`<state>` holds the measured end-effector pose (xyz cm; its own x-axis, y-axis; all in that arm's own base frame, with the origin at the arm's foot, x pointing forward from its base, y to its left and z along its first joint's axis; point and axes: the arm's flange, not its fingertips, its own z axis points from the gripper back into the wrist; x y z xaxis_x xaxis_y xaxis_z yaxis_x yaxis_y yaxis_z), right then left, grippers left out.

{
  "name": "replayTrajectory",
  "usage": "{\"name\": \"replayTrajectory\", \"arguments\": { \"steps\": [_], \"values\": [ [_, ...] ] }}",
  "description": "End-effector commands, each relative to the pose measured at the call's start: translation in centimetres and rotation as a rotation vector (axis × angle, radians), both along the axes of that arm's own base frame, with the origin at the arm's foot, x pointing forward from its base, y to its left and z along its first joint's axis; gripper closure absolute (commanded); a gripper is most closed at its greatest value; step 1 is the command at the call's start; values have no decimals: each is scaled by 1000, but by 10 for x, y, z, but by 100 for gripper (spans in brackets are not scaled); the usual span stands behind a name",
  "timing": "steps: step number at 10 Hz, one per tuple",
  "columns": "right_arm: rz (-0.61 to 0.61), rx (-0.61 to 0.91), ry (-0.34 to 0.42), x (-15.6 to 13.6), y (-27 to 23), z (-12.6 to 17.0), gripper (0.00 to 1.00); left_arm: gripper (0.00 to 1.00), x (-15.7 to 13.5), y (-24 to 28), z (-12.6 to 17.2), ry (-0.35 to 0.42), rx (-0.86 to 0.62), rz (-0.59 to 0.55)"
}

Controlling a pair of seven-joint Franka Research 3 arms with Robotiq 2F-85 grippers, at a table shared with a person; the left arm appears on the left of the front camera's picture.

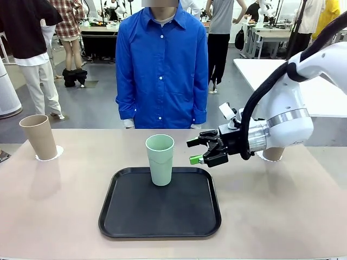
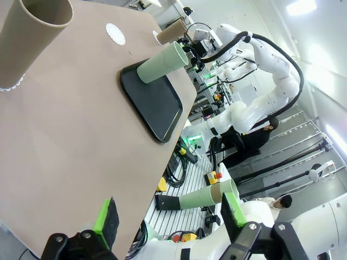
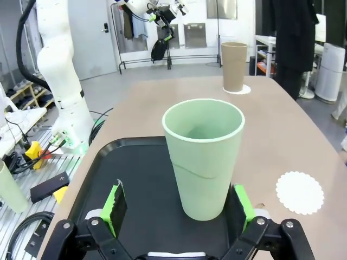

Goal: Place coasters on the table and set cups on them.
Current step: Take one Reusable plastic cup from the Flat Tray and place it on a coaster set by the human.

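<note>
A pale mint green cup (image 1: pixel 160 160) (image 3: pixel 203 157) stands upright on the black tray (image 1: pixel 135 216). My right gripper (image 1: pixel 193 151) (image 3: pixel 179 208) is open just to the cup's right, level with it, and the cup sits straight ahead between the green pads (image 3: pixel 115 203). One tan cup (image 1: pixel 39 137) (image 3: pixel 234 66) stands on a coaster (image 1: pixel 56 154) at the table's (image 1: pixel 282 216) far left. A second tan cup (image 1: pixel 272 154) is half hidden behind the right arm. An empty coaster (image 3: pixel 299 192) (image 2: pixel 115 33) lies on the table beyond the tray. My left gripper (image 2: pixel 169 214) hangs open off the table's left end, holding nothing.
A person in a blue shirt (image 1: pixel 162 65) stands at the far side, arms down. The tray (image 3: pixel 135 189) holds nothing but the mint cup. A white table (image 1: pixel 320 92) stands at the back right.
</note>
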<state>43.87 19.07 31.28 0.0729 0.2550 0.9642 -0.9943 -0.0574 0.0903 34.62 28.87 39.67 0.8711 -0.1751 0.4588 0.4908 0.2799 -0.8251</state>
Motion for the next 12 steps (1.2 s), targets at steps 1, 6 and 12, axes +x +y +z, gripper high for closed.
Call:
{"name": "replayTrajectory", "arguments": {
  "steps": [1, 6, 12],
  "values": [
    [4, 20, -9, 14, 6, -13, 0, 0, -1, 0, 2, 1, 3, 3],
    [-18, -15, -7, 34, 25, -46, 0, 0, -1, 0, 2, 1, 3, 3],
    [13, -47, 13, 50, 52, -61, 0, 0, -1, 0, 2, 1, 3, 3]
  ]
}}
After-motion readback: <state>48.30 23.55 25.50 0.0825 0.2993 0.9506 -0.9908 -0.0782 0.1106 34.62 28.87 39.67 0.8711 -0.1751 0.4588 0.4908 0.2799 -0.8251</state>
